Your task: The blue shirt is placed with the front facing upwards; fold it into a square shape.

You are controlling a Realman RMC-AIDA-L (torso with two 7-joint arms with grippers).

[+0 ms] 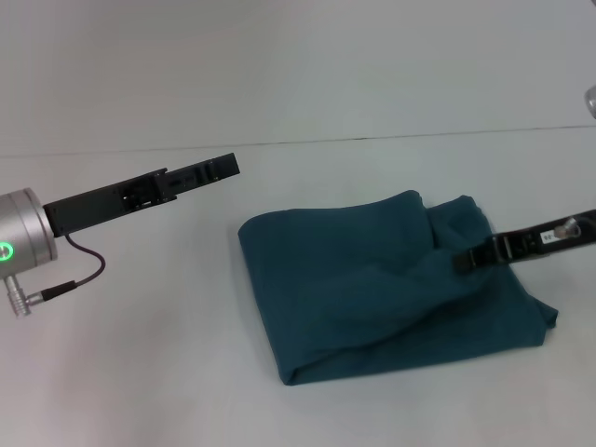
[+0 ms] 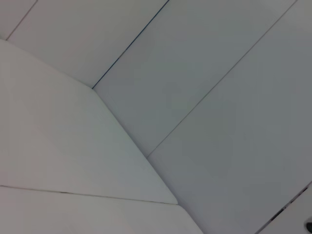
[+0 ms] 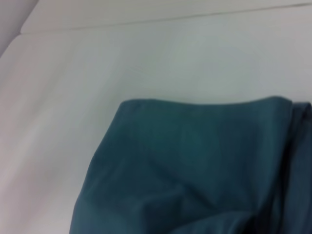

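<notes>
White table (image 1: 112, 372): shirt (image 1: 372, 298) folded, rumpled, right of centre. Soft, limp, light; best pinched at a doubled edge. Right gripper (image 1: 463, 260) on its right part, left gripper (image 1: 222, 168) raised, clear; openings cannot be told

Head and right wrist views share the shirt (image 1: 382, 289); left wrist apparently faces bare panels.

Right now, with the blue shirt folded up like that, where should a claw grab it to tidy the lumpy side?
Probably the bunched right edge of the blue shirt, coming from the robot's right, where the right claw already sits over it. That side is rumpled and uneven; the left edge lies flat and straight. The left claw hangs off the cloth, above the table.
</notes>
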